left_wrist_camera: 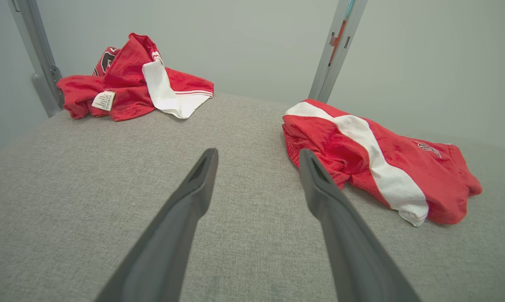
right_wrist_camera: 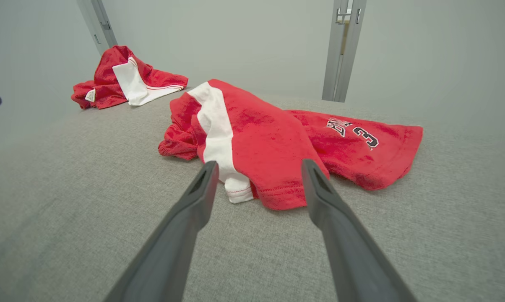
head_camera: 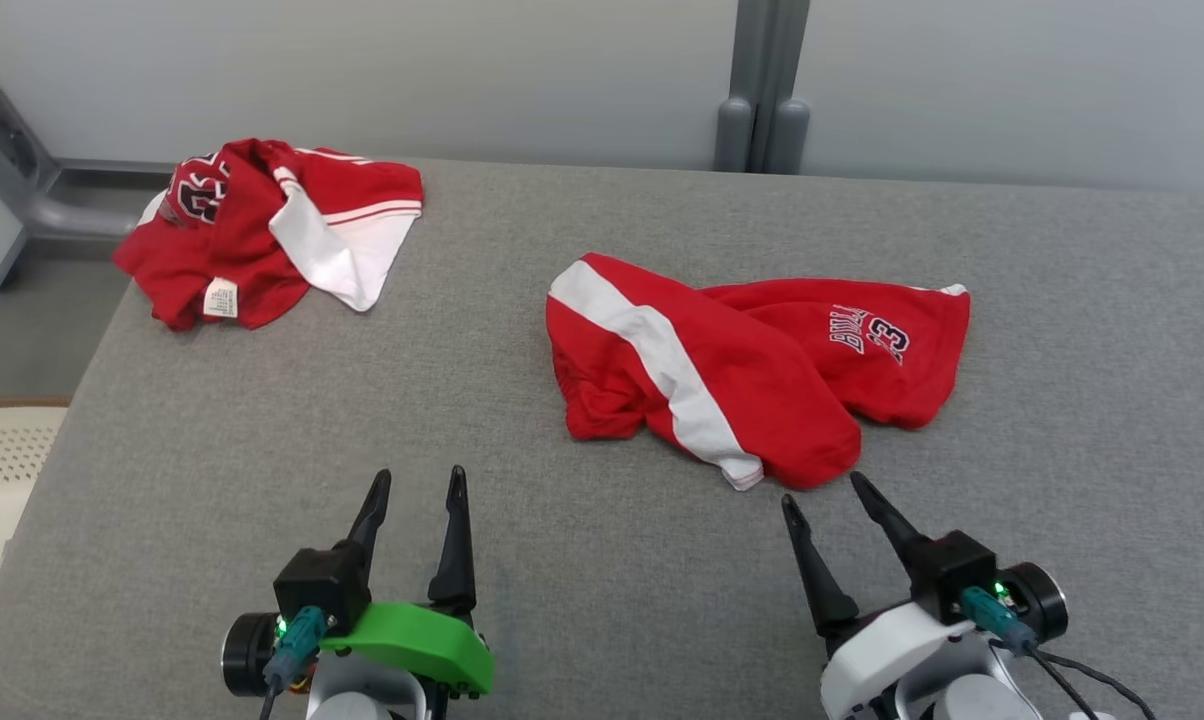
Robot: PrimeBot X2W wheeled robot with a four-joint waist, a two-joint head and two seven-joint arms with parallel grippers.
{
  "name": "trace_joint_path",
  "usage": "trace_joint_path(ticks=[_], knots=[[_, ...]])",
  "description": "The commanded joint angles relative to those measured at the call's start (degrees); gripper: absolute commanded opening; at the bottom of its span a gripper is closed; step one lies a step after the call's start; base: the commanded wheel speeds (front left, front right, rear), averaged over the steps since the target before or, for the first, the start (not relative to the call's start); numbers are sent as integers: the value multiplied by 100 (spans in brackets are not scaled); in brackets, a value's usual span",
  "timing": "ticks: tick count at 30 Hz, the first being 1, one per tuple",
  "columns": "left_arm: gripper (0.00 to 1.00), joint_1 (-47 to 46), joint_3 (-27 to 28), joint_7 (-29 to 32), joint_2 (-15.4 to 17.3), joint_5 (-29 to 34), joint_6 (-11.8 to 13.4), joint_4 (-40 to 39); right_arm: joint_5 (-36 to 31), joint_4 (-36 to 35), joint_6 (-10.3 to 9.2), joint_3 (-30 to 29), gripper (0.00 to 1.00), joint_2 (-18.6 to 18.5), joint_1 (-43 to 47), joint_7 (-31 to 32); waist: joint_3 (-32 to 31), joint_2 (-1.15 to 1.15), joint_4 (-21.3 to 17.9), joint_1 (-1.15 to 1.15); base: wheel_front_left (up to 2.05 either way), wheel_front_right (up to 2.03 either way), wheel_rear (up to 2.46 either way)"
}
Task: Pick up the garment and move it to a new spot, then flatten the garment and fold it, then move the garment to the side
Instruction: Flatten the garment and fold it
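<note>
Shorts of red jersey cloth with a broad white side stripe (head_camera: 752, 370) lie crumpled directly ahead of the right end effector (head_camera: 822, 490), on the grey woven-fabric worktop (head_camera: 562, 560). Their nearest hem, where the white stripe ends, sits just beyond the two dark fingertips. A thin strip of grey seems to separate cloth and tips, though the angle makes that hard to confirm. The right end effector's fingers are spread wide apart and have hold of nothing. In the right wrist view the shorts (right_wrist_camera: 277, 142) rise between and beyond the fingers of the right end effector (right_wrist_camera: 259, 164). One leg is folded over the other, and dark-and-white lettering with a numeral 3 is printed on the leg away to the right.

The left end effector (head_camera: 419, 473), which carries a bright green plastic cover (head_camera: 412, 645) at its wrist, is likewise spread wide and empty over bare grey fabric. From the left end effector (left_wrist_camera: 257, 153) the shorts (left_wrist_camera: 382, 167) lie ahead and to its right, near but apart.

A second crumpled red-and-white garment (head_camera: 262, 235) lies well ahead of the left end effector and off to its left, at the far corner of the worktop. A small white care label (head_camera: 221, 298) shows on its near side. It is well apart from the shorts. A grey metal post (head_camera: 762, 90) stands against the pale wall behind the far edge, beyond the right end effector.
</note>
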Motion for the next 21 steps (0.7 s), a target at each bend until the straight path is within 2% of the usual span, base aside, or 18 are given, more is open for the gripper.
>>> trace_joint_path(ticks=[1, 6, 13, 14, 15, 17, 18, 21], knots=[[100, -122, 2, -1, 10, -4, 15, -18, -103, 185, -5, 99, 100, -20, -187, -20, 260, 0, 290, 0, 0, 0, 0], [100, -230, -40, -1, 9, -72, 50, -62, -402, 1091, -5, 208, 100, -22, -784, -20, 499, 0, 630, 0, 0, 0, 0], [100, -293, -95, -1, 9, -188, 80, -62, -867, 2116, -5, -53, 100, -22, -1462, -20, 739, 0, 931, 0, 0, 0, 0], [100, -297, -94, -1, 9, -199, 91, -67, -908, 2219, -5, -89, 95, -22, -1521, -19, 756, 0, 948, 0, 0, 0, 0], [100, -300, -96, -1, 8, -208, 95, -73, -957, 2343, -5, -121, 40, -23, -1574, -19, 775, 0, 965, 0, 0, 0, 0], [100, -301, -99, -1, 8, -217, 104, -89, -954, 2482, -5, -185, 19, -23, -1664, -20, 802, 0, 977, 0, 0, 0, 0], [100, -303, -96, -1, 8, -215, 115, -96, -950, 2507, -5, -209, 0, -22, -1696, -19, 813, 0, 974, 0, 0, 0, 0], [100, -269, -49, -2, 8, -199, 149, -113, -869, 2305, -5, -341, 0, -21, -1697, -20, 814, 0, 893, 0, 0, 0, 0]])
